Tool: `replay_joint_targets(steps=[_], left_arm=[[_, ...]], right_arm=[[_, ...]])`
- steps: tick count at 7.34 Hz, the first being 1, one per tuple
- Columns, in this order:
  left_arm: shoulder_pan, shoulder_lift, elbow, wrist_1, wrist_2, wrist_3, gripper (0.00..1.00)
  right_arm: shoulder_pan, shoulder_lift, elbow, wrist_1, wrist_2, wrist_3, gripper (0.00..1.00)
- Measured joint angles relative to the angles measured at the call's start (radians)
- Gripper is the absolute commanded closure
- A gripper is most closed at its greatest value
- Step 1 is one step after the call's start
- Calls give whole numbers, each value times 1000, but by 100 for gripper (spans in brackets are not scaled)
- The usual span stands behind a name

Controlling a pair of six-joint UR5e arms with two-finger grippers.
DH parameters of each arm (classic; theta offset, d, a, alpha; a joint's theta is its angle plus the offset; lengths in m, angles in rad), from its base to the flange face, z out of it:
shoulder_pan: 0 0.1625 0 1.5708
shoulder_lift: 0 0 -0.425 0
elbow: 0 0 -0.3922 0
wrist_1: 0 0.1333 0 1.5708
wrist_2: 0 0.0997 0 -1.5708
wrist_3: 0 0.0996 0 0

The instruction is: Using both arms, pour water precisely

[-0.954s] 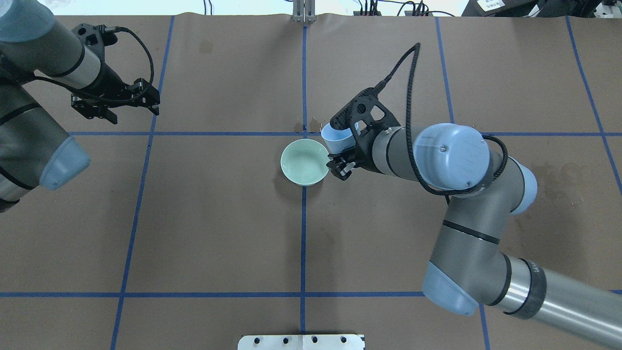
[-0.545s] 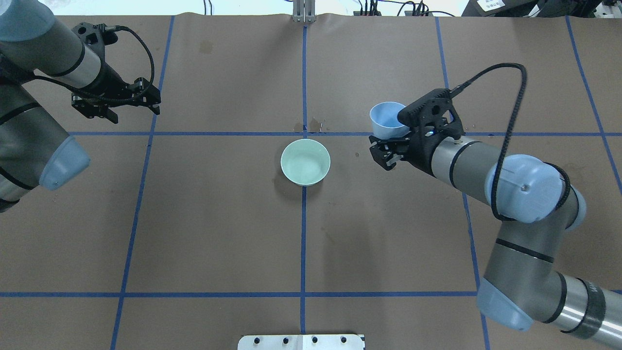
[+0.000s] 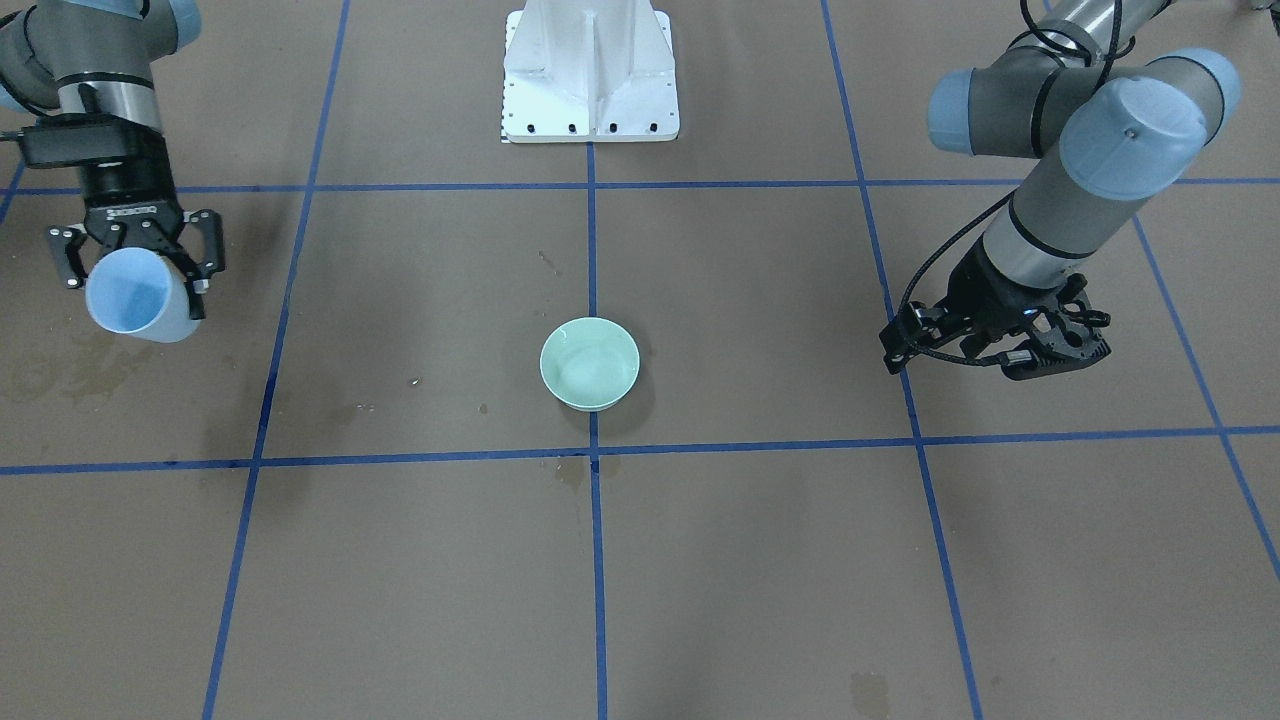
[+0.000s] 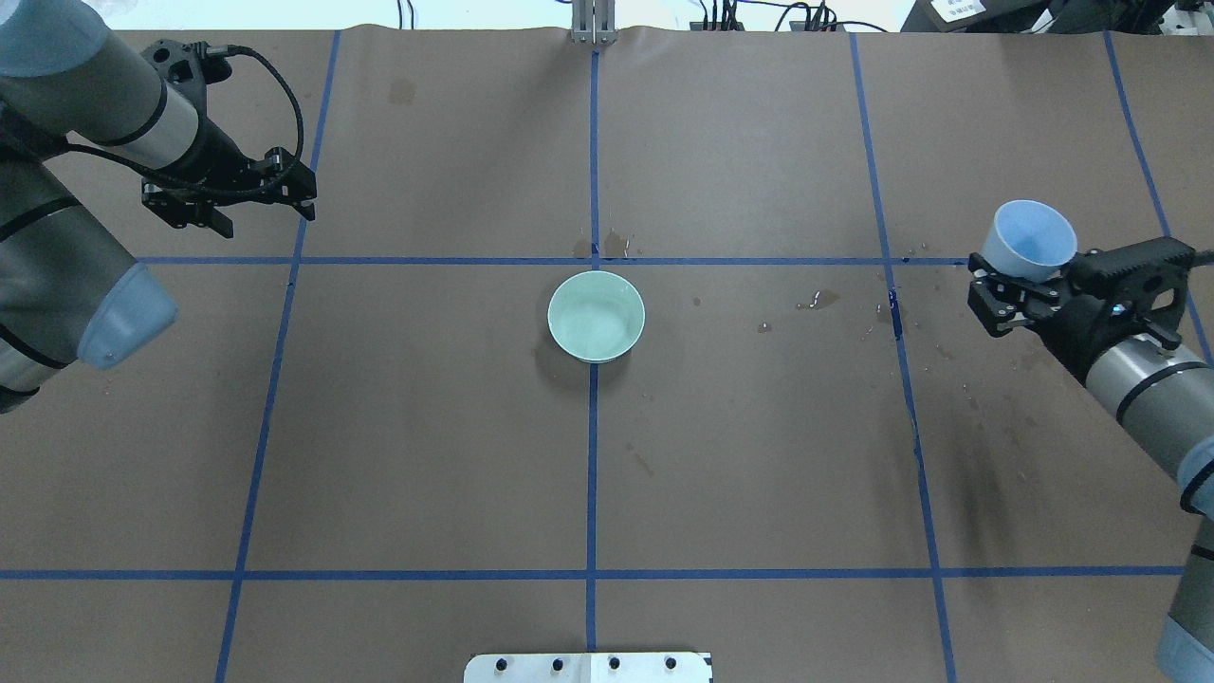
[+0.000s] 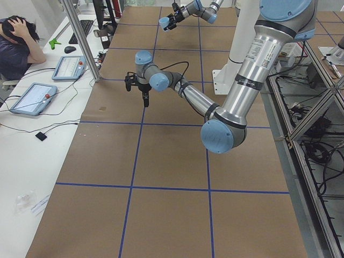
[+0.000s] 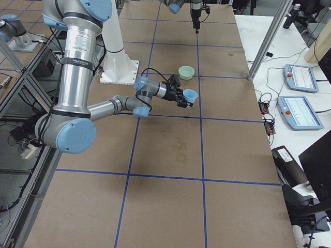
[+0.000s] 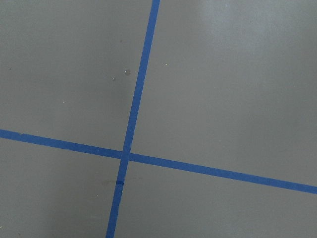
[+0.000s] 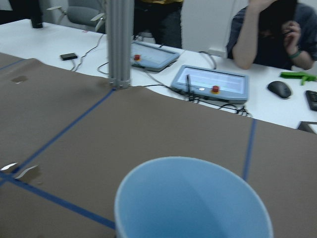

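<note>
My right gripper (image 4: pixel 1020 275) is shut on a light blue cup (image 4: pixel 1030 239) and holds it nearly upright above the table's right side, far from the bowl. It also shows in the front view (image 3: pixel 133 270). The right wrist view looks into the cup (image 8: pixel 193 203); I cannot tell whether it holds water. A mint green bowl (image 4: pixel 596 316) stands at the table's middle with a faint sheen inside. Small wet drops (image 4: pixel 816 302) lie on the paper between bowl and cup. My left gripper (image 4: pixel 261 204) is open and empty at the far left.
Blue tape lines (image 4: pixel 592 427) grid the brown paper. The white pedestal (image 3: pixel 590 70) stands at the robot's side. Beyond the far edge stand a metal post (image 8: pixel 119 44) and tablets (image 8: pixel 210 82), and operators sit there. Dark dried stains (image 3: pixel 60 375) mark the paper.
My right arm has swung right with the cup, from the bowl's rim to the table's right side, and the cup has turned upright. Wet drops now show along that path. The left arm barely moved.
</note>
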Motion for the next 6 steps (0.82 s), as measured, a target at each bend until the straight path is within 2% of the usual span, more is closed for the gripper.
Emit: replay_joint_targets(steps=[3, 6], left_arm=[[2, -2, -31, 39, 2, -6, 0], [3, 0, -35, 44, 3, -7, 0]], right_arm=[[-37, -69, -103, 19, -171, 210, 100], [-254, -72, -123, 7, -405, 341, 100]])
